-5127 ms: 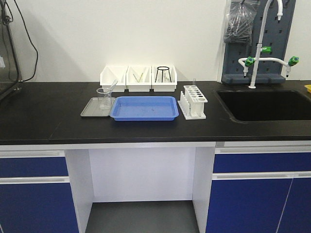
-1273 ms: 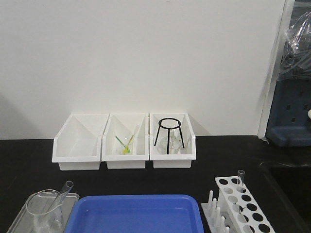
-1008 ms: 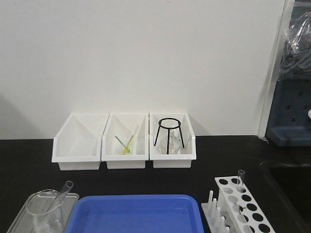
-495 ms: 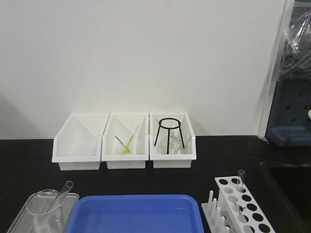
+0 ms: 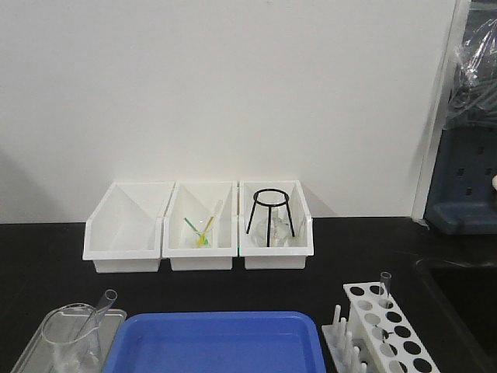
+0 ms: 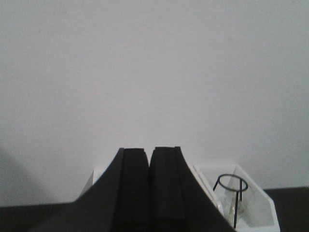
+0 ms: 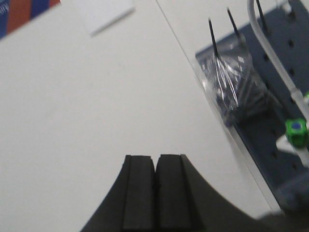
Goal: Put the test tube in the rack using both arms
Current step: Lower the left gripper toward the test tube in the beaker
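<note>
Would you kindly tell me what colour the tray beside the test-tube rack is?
The tray is blue, clearest in the exterior front-facing view.

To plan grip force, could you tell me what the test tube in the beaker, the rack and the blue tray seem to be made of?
The test tube looks like clear glass: transparent, bright rim. The rack seems matte white plastic: opaque, moulded holes and pegs. The blue tray is probably smooth plastic: even colour, rounded rim.

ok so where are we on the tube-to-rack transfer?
Nothing done yet. The test tube leans in the beaker, untouched; another tube stands in the rack. Nothing in hand: left gripper and right gripper are shut, empty, facing the wall. Pick, handover and insertion remain.
</note>
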{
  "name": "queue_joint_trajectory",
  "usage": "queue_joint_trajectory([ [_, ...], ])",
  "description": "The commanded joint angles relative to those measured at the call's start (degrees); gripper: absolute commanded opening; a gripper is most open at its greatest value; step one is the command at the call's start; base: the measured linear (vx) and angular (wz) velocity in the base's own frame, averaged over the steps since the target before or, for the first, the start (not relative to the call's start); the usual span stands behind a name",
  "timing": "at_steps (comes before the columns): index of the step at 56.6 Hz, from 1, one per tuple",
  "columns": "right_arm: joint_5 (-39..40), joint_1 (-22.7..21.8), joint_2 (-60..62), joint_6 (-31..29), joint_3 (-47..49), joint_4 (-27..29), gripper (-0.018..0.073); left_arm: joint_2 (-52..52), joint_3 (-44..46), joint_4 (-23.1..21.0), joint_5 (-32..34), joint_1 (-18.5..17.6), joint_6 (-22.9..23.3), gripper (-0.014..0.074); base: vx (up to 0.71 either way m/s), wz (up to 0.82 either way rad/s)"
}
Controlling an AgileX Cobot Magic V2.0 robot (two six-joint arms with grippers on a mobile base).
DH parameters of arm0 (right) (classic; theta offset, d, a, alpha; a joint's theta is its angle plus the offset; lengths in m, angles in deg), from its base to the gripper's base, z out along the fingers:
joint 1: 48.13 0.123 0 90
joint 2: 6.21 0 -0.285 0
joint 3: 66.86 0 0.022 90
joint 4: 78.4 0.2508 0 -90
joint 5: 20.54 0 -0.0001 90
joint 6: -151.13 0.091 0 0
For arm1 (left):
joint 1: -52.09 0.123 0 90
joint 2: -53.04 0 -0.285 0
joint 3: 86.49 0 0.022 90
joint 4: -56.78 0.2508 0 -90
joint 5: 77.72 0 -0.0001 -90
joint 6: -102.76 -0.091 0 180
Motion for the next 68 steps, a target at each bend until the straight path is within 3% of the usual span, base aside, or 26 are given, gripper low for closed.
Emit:
queue_joint_trajectory([
  [1, 10.7, -0.2, 0.4, -0.3, 0.7, -0.8, -0.0011, 0.1, 1.9, -0.9, 0.0, -0.2, 0.4, -0.0007, 0.00, 0.00],
  [10, 5.0, -0.2, -0.5, -2.3, 9.1, -1.5, -0.0011, -0.3, 1.9, -0.6, -4.1, -0.2, 0.2, -0.0007, 0.00, 0.00],
  [18, -3.9, -0.2, -7.9, -12.3, 22.6, -3.4, -0.0011, -0.3, 0.4, -0.6, -3.5, -0.2, 0.2, -0.0007, 0.00, 0.00],
  [24, -4.4, -0.2, -17.4, -17.1, 32.7, -3.6, -0.0011, -0.3, -1.5, -0.6, -1.8, -0.2, 0.2, -0.0007, 0.00, 0.00],
  [37, -4.9, -0.2, -41.3, -17.1, 53.7, -4.3, -0.0011, -2.1, -4.6, -0.2, 2.4, -0.2, 0.2, -0.0007, 0.00, 0.00],
  [46, -9.7, 0.2, -54.3, -13.5, 65.2, -4.2, -0.0011, -4.7, -4.6, -0.1, 2.4, -0.2, -0.1, -0.0007, 0.00, 0.00],
  [52, -13.0, 3.4, -60.5, -9.6, 68.8, -4.2, -0.0011, -6.9, -4.6, -0.1, 1.0, -0.2, -0.3, -0.0007, 0.00, 0.00],
  [68, -18.0, 15.0, -66.2, -11.2, 69.1, -10.9, -0.0011, -13.2, -4.6, -0.1, -0.6, -1.4, -6.0, -0.0007, 0.00, 0.00],
])
